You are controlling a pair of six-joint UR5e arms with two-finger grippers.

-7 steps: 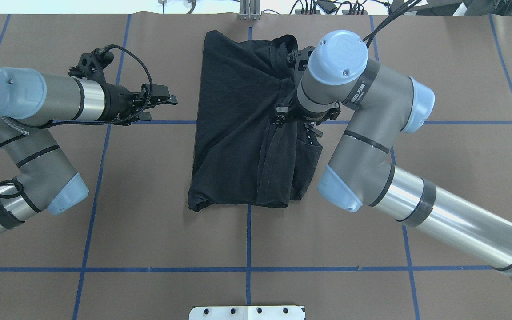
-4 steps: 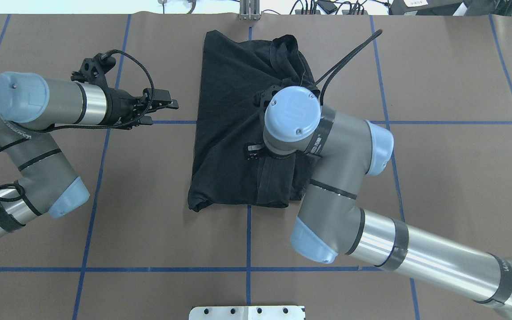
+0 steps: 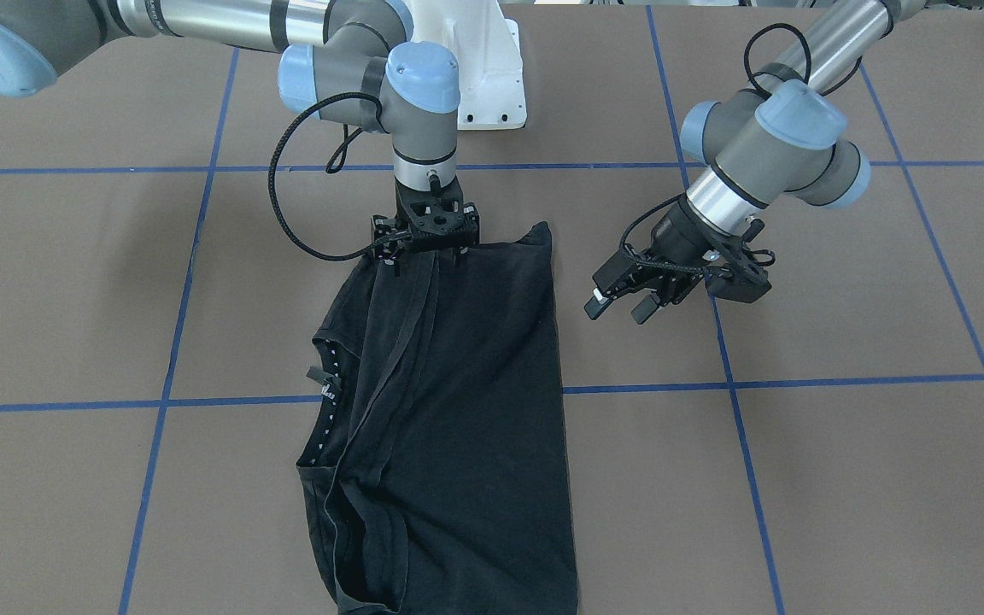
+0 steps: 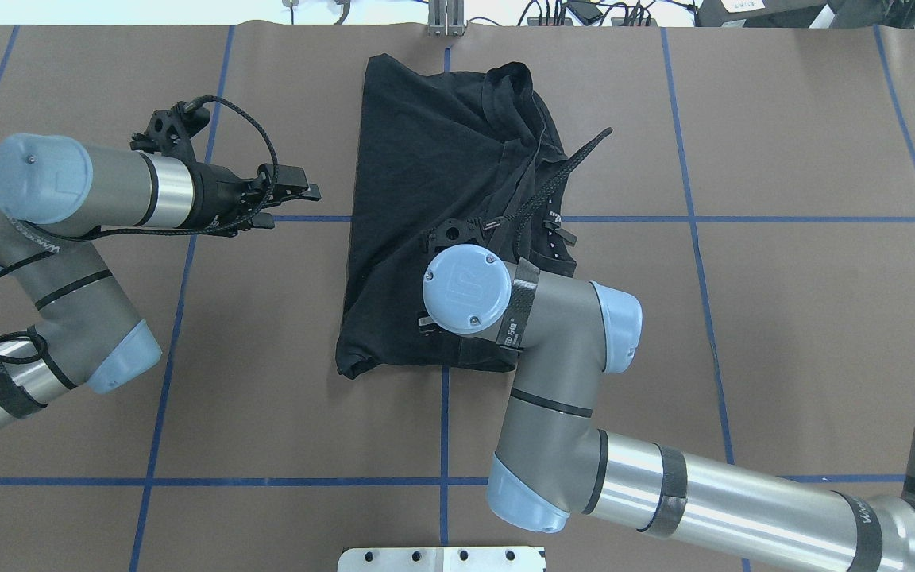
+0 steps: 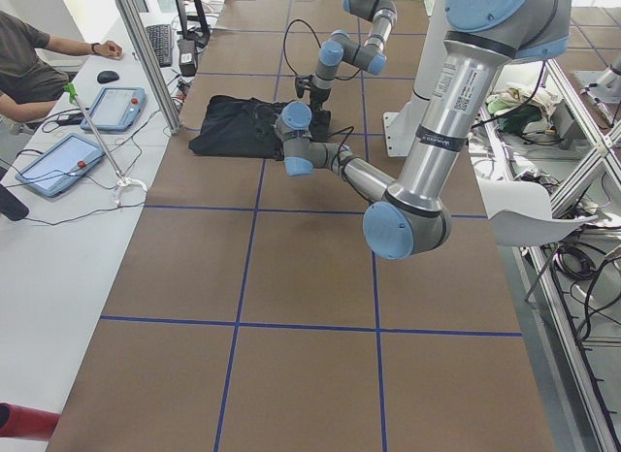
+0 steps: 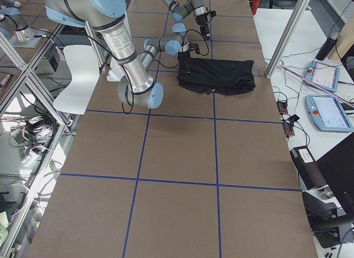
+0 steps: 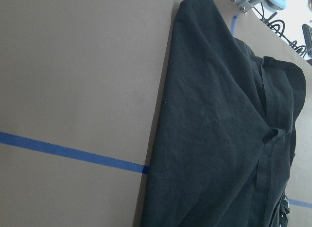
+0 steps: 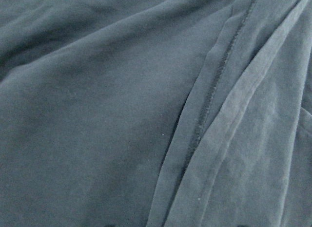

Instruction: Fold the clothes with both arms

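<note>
Black T-shirt (image 4: 426,159) lies part-folded mid-tabletop (image 4: 743,318). The right gripper (image 3: 426,254) is over its near hem, and it is open. The left gripper (image 3: 620,306) is off-cloth, fingers (image 3: 599,301) apart. A 1-sided pull could bunch layers.

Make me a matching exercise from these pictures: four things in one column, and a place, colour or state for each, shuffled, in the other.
Things:
A. left gripper
B. right gripper
C. T-shirt
D. tape lines

Descriptions:
1. blue
2. directly over the T-shirt
3. open, beside the T-shirt, clear of it
4. black

Pairs: A-3, B-2, C-4, D-1.
</note>
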